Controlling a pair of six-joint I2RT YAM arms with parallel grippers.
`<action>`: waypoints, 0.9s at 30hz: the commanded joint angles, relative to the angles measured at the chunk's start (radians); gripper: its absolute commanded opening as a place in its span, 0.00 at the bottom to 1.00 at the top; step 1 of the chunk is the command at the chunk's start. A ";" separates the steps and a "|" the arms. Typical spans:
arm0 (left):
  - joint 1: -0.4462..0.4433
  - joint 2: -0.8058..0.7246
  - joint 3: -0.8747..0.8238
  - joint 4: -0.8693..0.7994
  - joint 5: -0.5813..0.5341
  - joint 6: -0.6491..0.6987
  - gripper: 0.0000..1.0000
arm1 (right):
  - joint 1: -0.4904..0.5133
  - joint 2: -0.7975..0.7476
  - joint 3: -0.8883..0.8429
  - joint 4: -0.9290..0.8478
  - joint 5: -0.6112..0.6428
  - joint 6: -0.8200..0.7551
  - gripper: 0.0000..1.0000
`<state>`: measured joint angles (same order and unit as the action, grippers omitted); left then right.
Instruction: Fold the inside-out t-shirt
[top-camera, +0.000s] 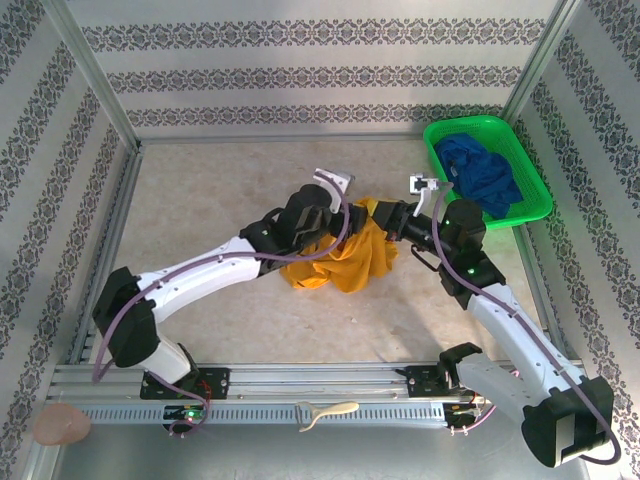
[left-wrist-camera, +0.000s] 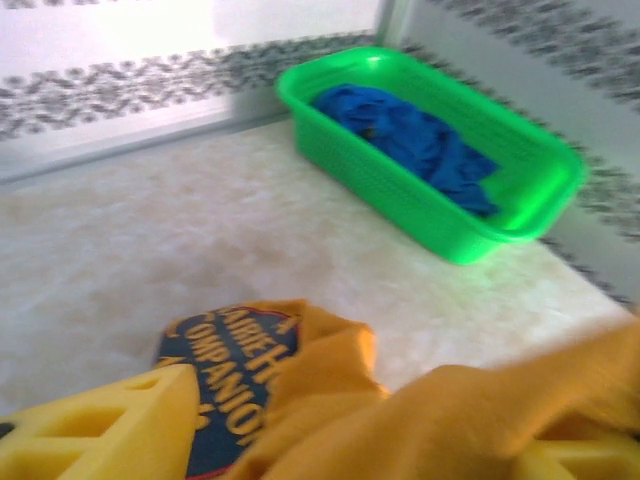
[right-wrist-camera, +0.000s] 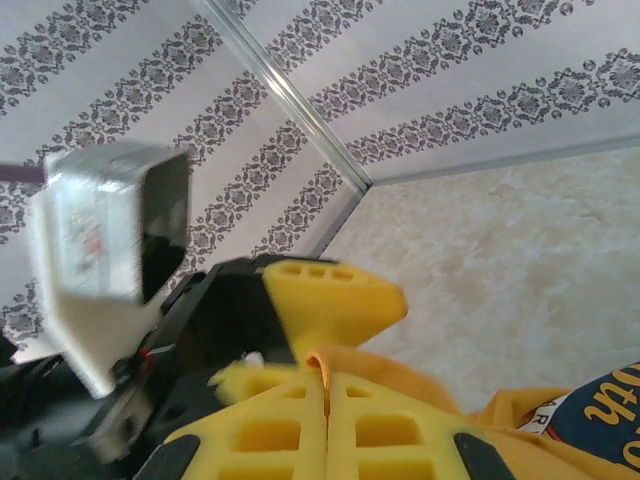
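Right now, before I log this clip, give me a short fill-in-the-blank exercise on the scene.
The blue garment lies in the ___ basket.
The right gripper is ___ on the t-shirt.
The basket stands at the table's far ___ corner.
Missing: green; shut; right.

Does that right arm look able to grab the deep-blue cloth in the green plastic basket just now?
Probably not straight away: the right gripper is shut on the mustard-yellow cotton t-shirt and must let go first. The green plastic basket sits near it, nothing between.
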<state>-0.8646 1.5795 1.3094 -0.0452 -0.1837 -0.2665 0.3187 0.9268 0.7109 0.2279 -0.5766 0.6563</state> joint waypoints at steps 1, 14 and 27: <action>-0.003 0.047 0.067 -0.182 -0.217 0.017 0.54 | -0.001 -0.029 -0.003 -0.012 0.038 -0.001 0.00; 0.063 -0.111 -0.042 -0.265 -0.074 0.024 0.03 | -0.044 0.022 0.011 -0.049 0.086 0.002 0.00; 0.294 -0.145 -0.175 0.582 1.034 -0.456 0.00 | 0.013 0.174 -0.022 0.011 0.205 -0.023 0.00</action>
<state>-0.6163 1.4254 1.1843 0.1253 0.5346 -0.4664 0.3141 1.0710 0.7017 0.1890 -0.4259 0.6521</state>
